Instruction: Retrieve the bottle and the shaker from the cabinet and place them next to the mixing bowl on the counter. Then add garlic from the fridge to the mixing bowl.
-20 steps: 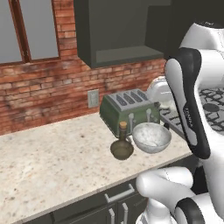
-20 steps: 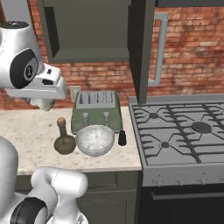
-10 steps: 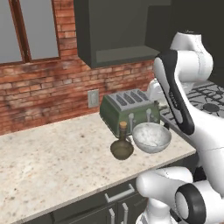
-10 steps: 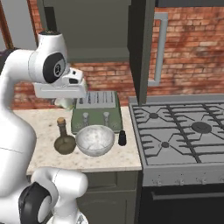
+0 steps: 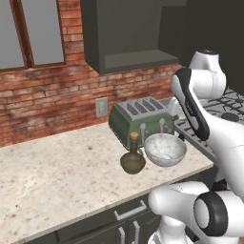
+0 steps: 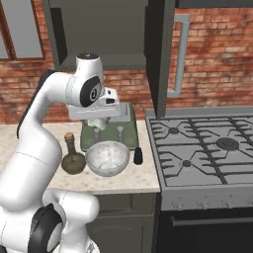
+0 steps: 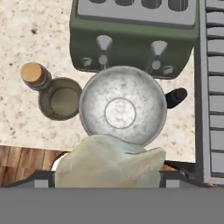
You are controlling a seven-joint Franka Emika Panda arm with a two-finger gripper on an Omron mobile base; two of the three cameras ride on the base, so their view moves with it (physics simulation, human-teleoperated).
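Olive-brown bottle (image 7: 59, 97) upright on table (image 5: 57, 171), pale grey mixing bowl (image 7: 123, 105) just beside it, small black shaker (image 6: 138, 155) at bowl's other side, pale garlic (image 7: 109, 162) held in the tool (image 7: 109, 173) above bowl

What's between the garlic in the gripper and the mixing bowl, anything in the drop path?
Nothing visible. In the hand view the garlic sits in the gripper just above the mixing bowl, which looks empty. The bottle and shaker flank the bowl and the toaster stands behind, all off the path.
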